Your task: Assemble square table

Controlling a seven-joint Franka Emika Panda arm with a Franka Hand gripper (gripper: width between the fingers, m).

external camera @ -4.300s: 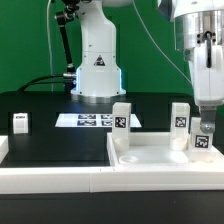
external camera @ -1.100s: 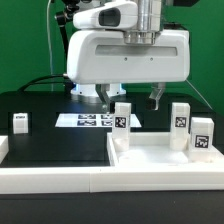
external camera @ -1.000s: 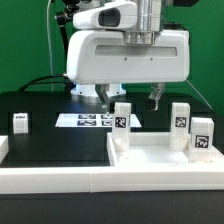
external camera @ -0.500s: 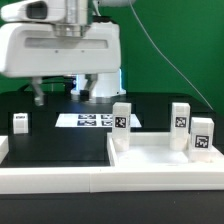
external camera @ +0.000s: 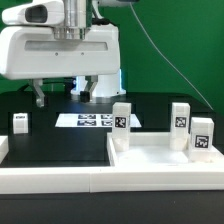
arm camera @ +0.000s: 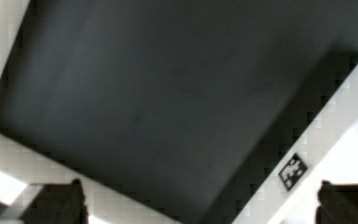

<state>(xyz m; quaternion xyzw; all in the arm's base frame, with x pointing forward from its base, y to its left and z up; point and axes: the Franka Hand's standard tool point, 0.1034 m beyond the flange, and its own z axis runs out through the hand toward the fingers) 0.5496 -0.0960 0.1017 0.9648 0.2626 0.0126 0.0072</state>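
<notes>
The white square tabletop [external camera: 150, 156] lies at the exterior view's lower right. Three white tagged legs stand upright on it: one at its left corner [external camera: 121, 122], two at its right [external camera: 180, 119] [external camera: 202, 136]. A fourth leg [external camera: 20, 122] lies loose on the black surface at the exterior view's left. My gripper [external camera: 58, 93] hangs open and empty above the black surface, to the right of and above that loose leg. In the wrist view my gripper [arm camera: 197, 206] has dark fingertips [arm camera: 51, 204] set wide apart, with black surface and a white edge between them.
The marker board [external camera: 85, 120] lies flat behind the tabletop, in front of the robot base [external camera: 100, 78]. A long white rail [external camera: 50, 178] borders the black surface at the front. In the wrist view a white edge with a black tag [arm camera: 293, 170] shows; I cannot tell which part it is.
My gripper left the right-hand leg on the tabletop, then swung from above the tabletop to the exterior view's left. In the last half second it has moved a little.
</notes>
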